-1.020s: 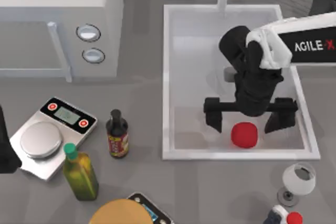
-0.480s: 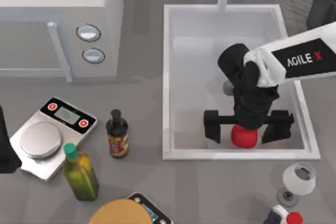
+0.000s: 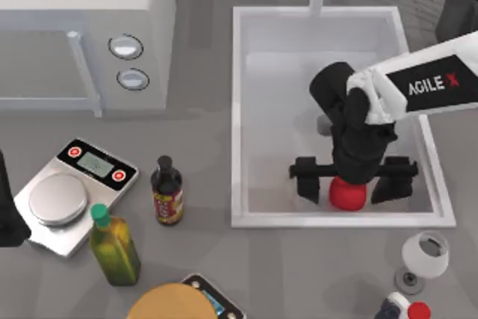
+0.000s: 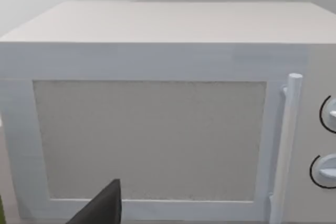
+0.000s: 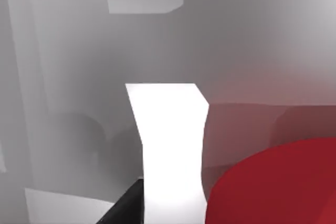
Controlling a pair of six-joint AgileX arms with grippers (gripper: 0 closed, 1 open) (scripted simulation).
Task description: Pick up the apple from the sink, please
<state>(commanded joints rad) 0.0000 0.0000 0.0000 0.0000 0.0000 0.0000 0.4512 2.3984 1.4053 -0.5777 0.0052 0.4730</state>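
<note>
Below, right tool [image 3: 351,182] straddles apple [image 3: 347,195] — fingers spread.

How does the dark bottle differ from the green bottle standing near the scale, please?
The dark bottle is shorter and slimmer with a black cap; the green bottle is bigger, olive-yellow, with a green cap. The dark bottle wears a red and yellow label, while the green bottle looks plain. Both stand upright on the table, left of the sink.

right gripper lowers over the apple

since a second ago the right gripper [image 3: 349,186] has come down and shifted toward the near wall of the sink [image 3: 237,117]. its body now covers the top of the apple [image 3: 347,196], with the spread fingers [image 3: 308,184] straddling the fruit.
</note>
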